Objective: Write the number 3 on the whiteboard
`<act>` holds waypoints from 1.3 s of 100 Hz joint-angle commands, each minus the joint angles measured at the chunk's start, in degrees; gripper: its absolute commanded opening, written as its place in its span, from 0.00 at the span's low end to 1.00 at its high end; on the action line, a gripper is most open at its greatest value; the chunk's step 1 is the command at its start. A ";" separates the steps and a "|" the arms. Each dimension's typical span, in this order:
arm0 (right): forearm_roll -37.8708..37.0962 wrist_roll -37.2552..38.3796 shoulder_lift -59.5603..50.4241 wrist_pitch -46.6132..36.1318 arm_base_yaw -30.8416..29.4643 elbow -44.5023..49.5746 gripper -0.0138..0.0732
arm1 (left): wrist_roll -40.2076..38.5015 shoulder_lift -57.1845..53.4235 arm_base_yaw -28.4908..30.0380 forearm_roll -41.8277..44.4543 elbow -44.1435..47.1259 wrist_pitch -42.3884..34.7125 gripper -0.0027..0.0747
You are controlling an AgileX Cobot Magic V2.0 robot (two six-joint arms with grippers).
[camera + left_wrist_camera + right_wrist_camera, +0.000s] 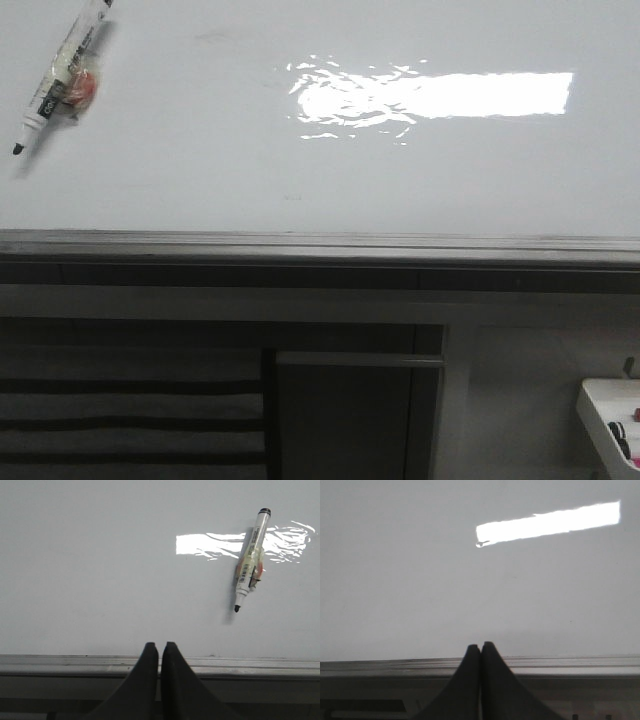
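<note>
We find the whiteboard (200,190) unmarked: no number 3 is visible on it in any view, so the writing has not begun. The marker (62,75) lies uncapped on the board near its far left corner, tip pointing toward the near edge rail (320,243), with a pinkish attachment at mid-barrel. The principal risks, in our judgement, are a skewed pickup, since the barrel lies flat and slanted and may roll or slip on the glossy board, and stray ink, since the exposed tip could drag during lifting. Glare (440,95) across the board's middle could also hide thin strokes. The left hand (160,647) hangs over the near rail, fingers pressed together and holding nothing, the marker well apart from it. The right hand (480,647) sits likewise, pressed together and empty.
</note>
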 commanded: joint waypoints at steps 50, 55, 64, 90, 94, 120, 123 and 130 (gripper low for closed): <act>-0.18 -0.14 -1.11 -4.79 -0.40 1.26 0.07 | -0.54 -1.81 0.07 0.05 0.11 -4.84 0.01; -0.18 -0.14 -1.11 -4.79 -0.40 1.26 0.07 | -0.54 -1.81 0.07 0.05 0.11 -4.84 0.01; -0.18 -0.14 -1.11 -6.18 -0.40 1.26 0.07 | -0.54 -1.81 0.07 0.05 0.11 -4.84 0.01; -6.86 -1.09 -1.11 -8.69 -0.40 1.26 0.07 | -0.64 -1.81 0.07 -0.21 0.00 -7.51 0.01; -9.32 -1.19 -1.11 -9.40 -0.40 1.12 0.07 | -0.64 -1.81 0.07 -0.40 -0.42 -8.23 0.01; -5.33 -1.09 0.55 -0.79 -0.40 -10.23 0.07 | -0.75 0.43 0.07 -1.75 -13.65 0.65 0.01; -5.33 -1.09 1.38 1.70 -0.40 -12.31 0.07 | -0.75 1.46 0.07 -1.75 -15.72 2.33 0.01; -5.33 -1.09 4.19 6.41 -0.40 -17.64 0.07 | -0.75 4.74 0.07 -1.65 -20.89 7.75 0.01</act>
